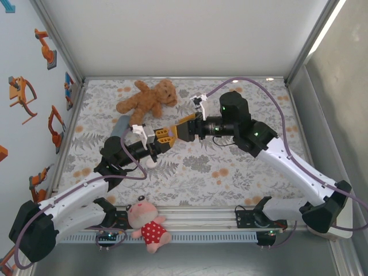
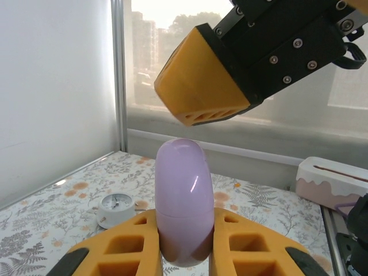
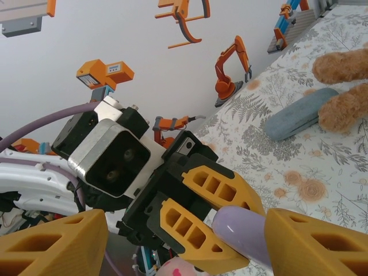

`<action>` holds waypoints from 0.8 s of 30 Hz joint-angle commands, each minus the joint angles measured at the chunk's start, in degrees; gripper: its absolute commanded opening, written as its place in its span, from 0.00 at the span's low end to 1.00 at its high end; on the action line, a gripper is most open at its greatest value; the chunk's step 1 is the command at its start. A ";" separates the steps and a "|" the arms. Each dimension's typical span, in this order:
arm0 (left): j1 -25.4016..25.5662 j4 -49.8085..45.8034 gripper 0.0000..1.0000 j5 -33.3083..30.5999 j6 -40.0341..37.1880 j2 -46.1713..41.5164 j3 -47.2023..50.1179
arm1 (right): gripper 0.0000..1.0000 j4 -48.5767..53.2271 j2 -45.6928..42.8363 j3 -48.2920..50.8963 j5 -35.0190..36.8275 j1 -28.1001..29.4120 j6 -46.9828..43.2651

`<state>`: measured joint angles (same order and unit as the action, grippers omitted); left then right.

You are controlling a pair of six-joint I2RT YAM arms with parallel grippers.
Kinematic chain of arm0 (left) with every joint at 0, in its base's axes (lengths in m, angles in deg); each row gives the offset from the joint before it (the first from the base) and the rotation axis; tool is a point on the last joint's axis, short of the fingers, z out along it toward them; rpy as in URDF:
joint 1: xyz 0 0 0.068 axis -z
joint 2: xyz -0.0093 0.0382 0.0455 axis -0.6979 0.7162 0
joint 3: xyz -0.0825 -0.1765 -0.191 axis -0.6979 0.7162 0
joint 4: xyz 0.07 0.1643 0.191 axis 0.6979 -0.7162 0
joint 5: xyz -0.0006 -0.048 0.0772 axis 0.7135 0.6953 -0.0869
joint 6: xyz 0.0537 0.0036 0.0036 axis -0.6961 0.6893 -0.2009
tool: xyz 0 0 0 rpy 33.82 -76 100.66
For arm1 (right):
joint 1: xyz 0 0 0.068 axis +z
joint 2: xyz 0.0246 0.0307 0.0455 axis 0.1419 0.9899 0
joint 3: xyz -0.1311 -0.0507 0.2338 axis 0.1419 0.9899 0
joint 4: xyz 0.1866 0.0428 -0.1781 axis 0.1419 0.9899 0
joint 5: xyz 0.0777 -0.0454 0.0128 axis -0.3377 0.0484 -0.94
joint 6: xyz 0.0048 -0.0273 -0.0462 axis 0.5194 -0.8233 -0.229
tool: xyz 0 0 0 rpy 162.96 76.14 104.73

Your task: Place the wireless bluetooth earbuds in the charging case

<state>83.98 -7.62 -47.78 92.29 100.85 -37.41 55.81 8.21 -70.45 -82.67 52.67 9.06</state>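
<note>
The lilac charging case [image 2: 184, 195], clamped by the left gripper [image 2: 184, 233], could be twisted loose if the wide-open right gripper [image 3: 187, 230] is closed off-centre.

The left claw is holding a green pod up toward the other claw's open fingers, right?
Not green: the pod is lilac, as the left wrist view shows. The left gripper does hold it up toward the open right gripper.

arms [image 1: 287, 158]: white and black | cables [image 1: 253, 80]: purple | fingers [image 2: 198, 80]: orange, hollow-celled
</note>
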 commanded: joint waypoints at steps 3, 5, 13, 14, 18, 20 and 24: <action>0.06 -0.65 0.00 -0.19 -0.24 -1.89 0.17 | 0.71 4.67 -1.88 -0.70 4.43 0.22 -4.98; 0.09 -1.38 0.00 -0.10 -0.31 -2.54 0.16 | 0.72 6.25 -2.70 -1.20 6.57 0.18 -7.14; 0.09 -4.39 0.00 1.23 -0.44 -5.42 0.16 | 0.75 6.26 -7.64 1.07 12.19 0.20 -16.62; 0.07 -4.70 0.00 1.30 -0.43 -5.82 0.16 | 0.76 5.87 -8.19 1.49 12.27 0.21 -18.09; 0.08 -5.81 0.00 1.64 -0.70 -7.15 0.02 | 0.78 4.78 -9.78 3.17 10.86 0.18 -25.61; 0.03 -6.40 0.00 2.05 -0.92 -7.67 -0.18 | 0.80 3.89 -10.12 4.32 9.09 0.22 -29.58; 0.09 -8.40 0.00 3.80 -1.53 -8.54 -1.13 | 0.83 4.52 -9.50 4.99 6.15 0.22 -38.65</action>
<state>83.98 -14.77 -46.42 92.08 93.51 -37.39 60.97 -1.47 -65.95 -73.73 52.67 -19.68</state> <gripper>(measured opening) 0.192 0.829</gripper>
